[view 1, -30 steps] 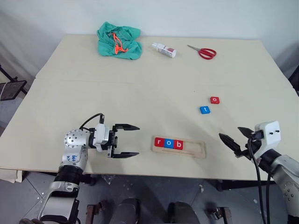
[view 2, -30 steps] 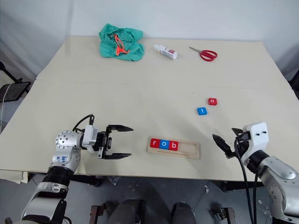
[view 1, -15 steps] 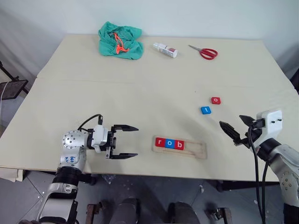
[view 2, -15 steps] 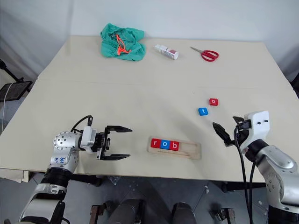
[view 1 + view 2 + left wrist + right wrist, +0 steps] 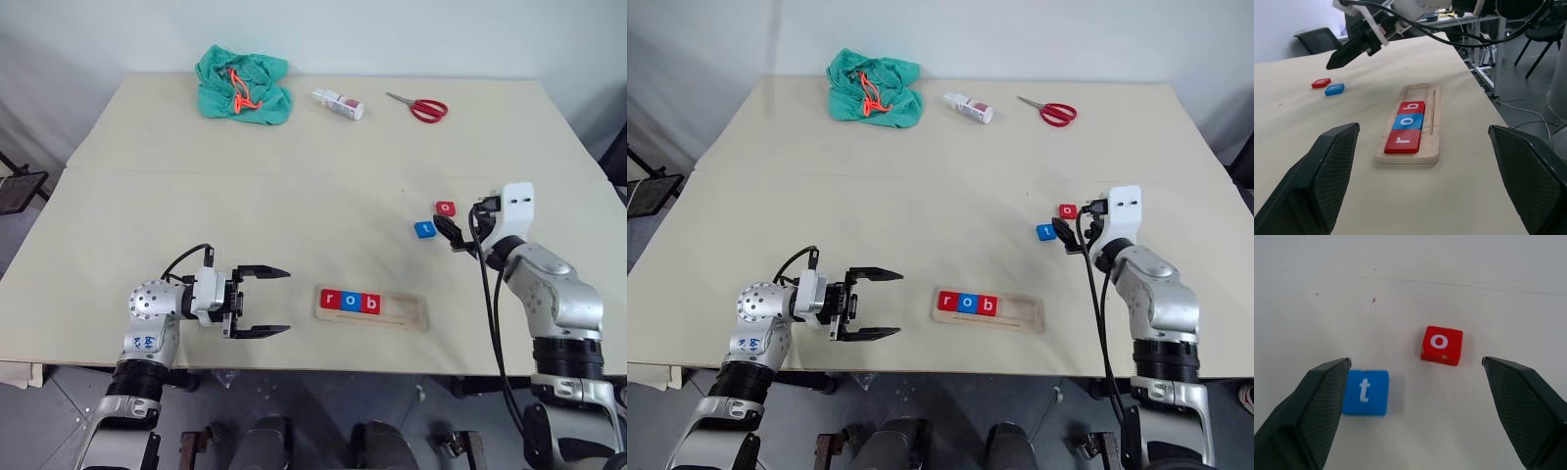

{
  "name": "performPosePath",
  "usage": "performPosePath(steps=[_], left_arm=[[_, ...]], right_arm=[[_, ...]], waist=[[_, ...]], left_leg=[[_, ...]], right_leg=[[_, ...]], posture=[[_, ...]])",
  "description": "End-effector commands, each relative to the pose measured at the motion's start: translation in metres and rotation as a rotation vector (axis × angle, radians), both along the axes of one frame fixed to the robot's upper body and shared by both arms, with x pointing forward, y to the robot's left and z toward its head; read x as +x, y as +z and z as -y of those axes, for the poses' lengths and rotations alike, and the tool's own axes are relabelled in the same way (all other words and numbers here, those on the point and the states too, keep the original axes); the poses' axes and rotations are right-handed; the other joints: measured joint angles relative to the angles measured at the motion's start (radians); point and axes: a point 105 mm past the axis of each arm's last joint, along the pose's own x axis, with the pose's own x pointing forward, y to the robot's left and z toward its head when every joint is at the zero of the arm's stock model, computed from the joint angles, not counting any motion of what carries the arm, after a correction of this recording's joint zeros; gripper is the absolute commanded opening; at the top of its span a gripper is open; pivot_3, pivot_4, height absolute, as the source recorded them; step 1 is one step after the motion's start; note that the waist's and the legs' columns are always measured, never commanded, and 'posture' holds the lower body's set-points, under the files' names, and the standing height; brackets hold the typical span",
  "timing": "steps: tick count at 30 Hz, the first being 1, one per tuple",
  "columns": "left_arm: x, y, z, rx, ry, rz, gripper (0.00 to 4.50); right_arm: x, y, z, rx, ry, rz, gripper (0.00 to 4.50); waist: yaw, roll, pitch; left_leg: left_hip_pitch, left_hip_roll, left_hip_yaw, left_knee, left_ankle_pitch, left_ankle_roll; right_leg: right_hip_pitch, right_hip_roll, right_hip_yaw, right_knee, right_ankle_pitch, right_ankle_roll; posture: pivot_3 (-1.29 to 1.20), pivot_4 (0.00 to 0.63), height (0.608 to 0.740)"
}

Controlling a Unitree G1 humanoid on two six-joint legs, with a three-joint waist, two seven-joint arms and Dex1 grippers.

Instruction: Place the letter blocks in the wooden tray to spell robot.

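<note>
Reaching toward the two loose tiles, the right end effector (image 5: 453,233) has its fingers spread wide and holds nothing. The red "o" block (image 5: 1442,345) lies just ahead of it, between the lines of the two fingers and a little toward one side; the blue "t" block (image 5: 1366,392) sits nearer, close against the inner edge of the other finger.

In the head view, "o" (image 5: 446,208) lies just beyond the fingertips and "t" (image 5: 424,229) just to their left, both on the right half of the counter (image 5: 294,196). The tiles are square, so no long axis governs the grasp.

The wooden tray (image 5: 409,315) lies near the front edge, long axis running left-right. The red "r" block (image 5: 329,299), blue "o" block (image 5: 349,301) and red "b" block (image 5: 368,304) fill its left end; its right two places are bare.

The left end effector (image 5: 265,301), also spread and empty, points rightward at the tray's left end, well apart from the loose tiles.

Judgement: the right arm is clearly the nearer. The red "o" comes next, and "t" is close enough to be nudged.
</note>
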Motion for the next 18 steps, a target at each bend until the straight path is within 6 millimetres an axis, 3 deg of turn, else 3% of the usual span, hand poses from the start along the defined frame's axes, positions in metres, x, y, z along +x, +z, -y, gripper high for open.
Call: performPosePath(steps=[1, 10, 18], left_arm=[[-0.005, 0.007, -0.003, -0.009, 0.018, 0.028, 4.50], [-0.013, 0.006, -0.002, -0.013, 0.041, 0.021, 4.50], [-0.018, 0.007, -0.005, -0.013, 0.065, 0.018, 4.50]], right_arm=[[0.017, 0.008, 0.000, -0.031, -0.020, 0.031, 4.48], [0.043, 0.000, -0.003, -0.040, -0.045, 0.022, 4.48], [0.051, -0.014, -0.003, -0.039, -0.070, -0.006, 4.48]], waist=[[-0.004, 0.000, 0.000], [-0.017, 0.000, 0.000], [-0.025, 0.000, 0.000]], left_leg=[[0.000, 0.000, 0.000, 0.000, 0.000, 0.000], [0.000, 0.000, -0.001, -0.001, 0.000, 0.000], [0.000, 0.001, -0.001, -0.002, 0.000, 0.000]], right_leg=[[0.000, 0.000, 0.000, 0.000, 0.000, 0.000], [0.000, 0.000, 0.000, 0.000, 0.000, 0.000], [-0.001, 0.000, 0.000, 0.000, 0.000, 0.000]], posture=[[0.00, 0.150, 0.740], [0.00, 0.150, 0.740], [0.00, 0.150, 0.740]])
